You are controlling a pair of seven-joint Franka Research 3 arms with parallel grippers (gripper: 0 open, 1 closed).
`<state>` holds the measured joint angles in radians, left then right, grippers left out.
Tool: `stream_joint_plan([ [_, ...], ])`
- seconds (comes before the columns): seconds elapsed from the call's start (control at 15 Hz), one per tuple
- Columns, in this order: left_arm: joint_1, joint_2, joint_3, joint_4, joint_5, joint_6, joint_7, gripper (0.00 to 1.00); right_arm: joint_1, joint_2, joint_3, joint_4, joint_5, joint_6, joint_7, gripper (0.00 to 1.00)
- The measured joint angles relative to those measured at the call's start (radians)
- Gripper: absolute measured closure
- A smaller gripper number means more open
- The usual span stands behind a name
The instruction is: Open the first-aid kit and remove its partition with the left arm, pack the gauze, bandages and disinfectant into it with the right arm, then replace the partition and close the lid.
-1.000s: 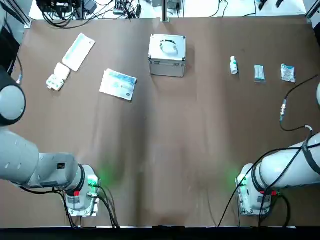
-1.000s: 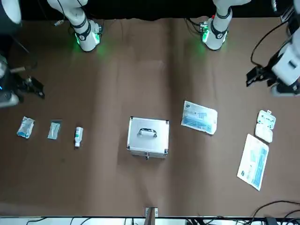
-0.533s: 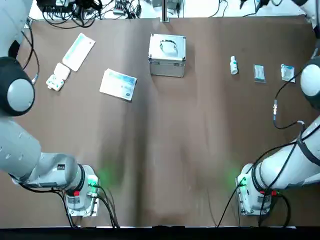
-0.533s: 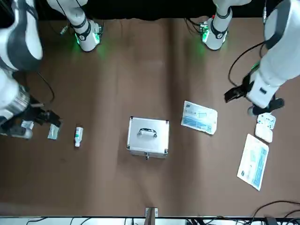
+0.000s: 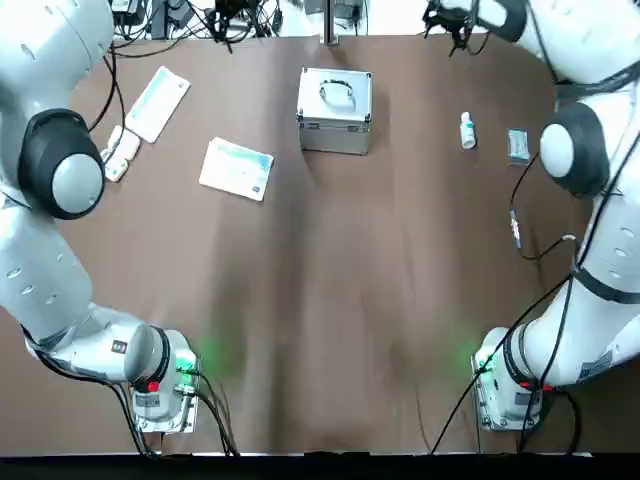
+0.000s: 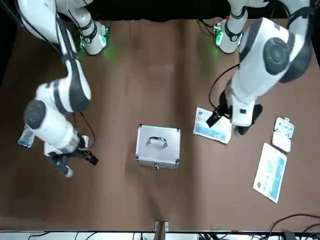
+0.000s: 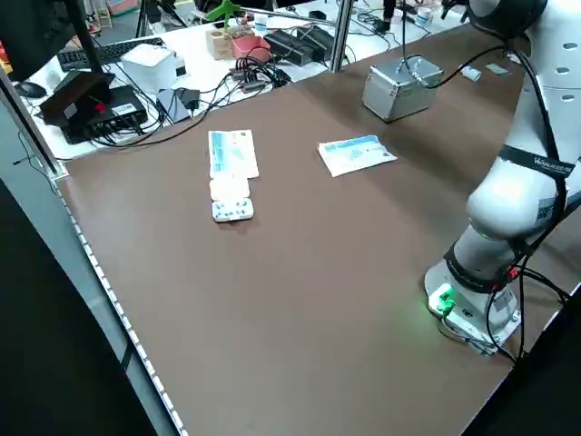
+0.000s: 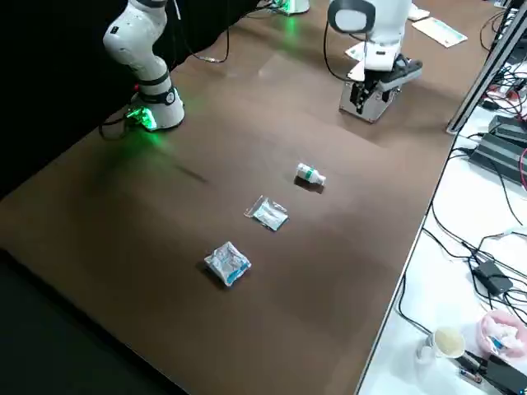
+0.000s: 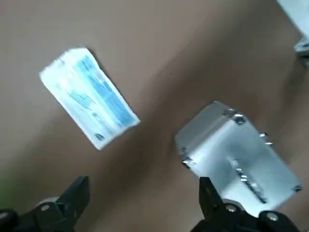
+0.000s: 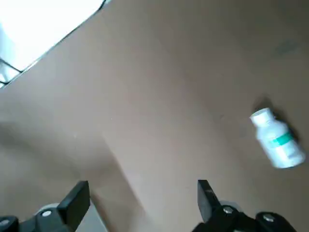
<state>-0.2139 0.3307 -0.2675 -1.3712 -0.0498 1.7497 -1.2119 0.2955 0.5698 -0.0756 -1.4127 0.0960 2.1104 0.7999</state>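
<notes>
The silver first-aid kit stands shut on the far middle of the table, handle on top. Its partition is hidden. My left gripper hangs open and empty above the table, on the kit's left side and near a blue-and-white flat pack. My right gripper is also open and empty, high over the far right. Beneath it lies the white disinfectant bottle. A small clear packet and a crumpled packet lie to the bottle's right.
A long pale-green-and-white pack and a small white blister piece lie at the far left. Cables and boxes crowd the bench beyond the table's far edge. A black cable dangles from the right arm.
Both arms have swung in from the table's sides toward its far edge, the left hand nearing the kit and the right hand nearing the bottle. No object on the table has moved.
</notes>
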Motion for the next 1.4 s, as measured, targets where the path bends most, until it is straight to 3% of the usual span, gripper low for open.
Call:
stream_joint_plan([
  [0.4, -0.125, 0.085, 0.002, 0.008, 0.0, 0.22, -0.392, 0.0, 0.011, 0.118, -0.001, 0.065, 0.215, 0.037, 0.066, 0.01],
  [0.6, -0.161, 0.135, 0.007, 0.046, 0.001, 0.234, -0.512, 0.0, 0.02, 0.177, 0.0, 0.121, 0.287, 0.038, 0.162, 0.01],
  [0.93, -0.309, 0.198, 0.089, 0.074, 0.002, 0.237, -0.712, 0.0, 0.027, 0.288, 0.026, 0.231, 0.315, 0.062, 0.301, 0.02],
  [1.2, -0.359, 0.251, 0.132, 0.096, 0.003, 0.238, -0.862, 0.0, 0.028, 0.362, 0.072, 0.26, 0.316, 0.091, 0.327, 0.04],
  [1.4, -0.421, 0.275, 0.216, 0.12, 0.003, 0.241, -0.877, 0.0, 0.029, 0.389, 0.103, 0.268, 0.317, 0.091, 0.331, 0.08],
])
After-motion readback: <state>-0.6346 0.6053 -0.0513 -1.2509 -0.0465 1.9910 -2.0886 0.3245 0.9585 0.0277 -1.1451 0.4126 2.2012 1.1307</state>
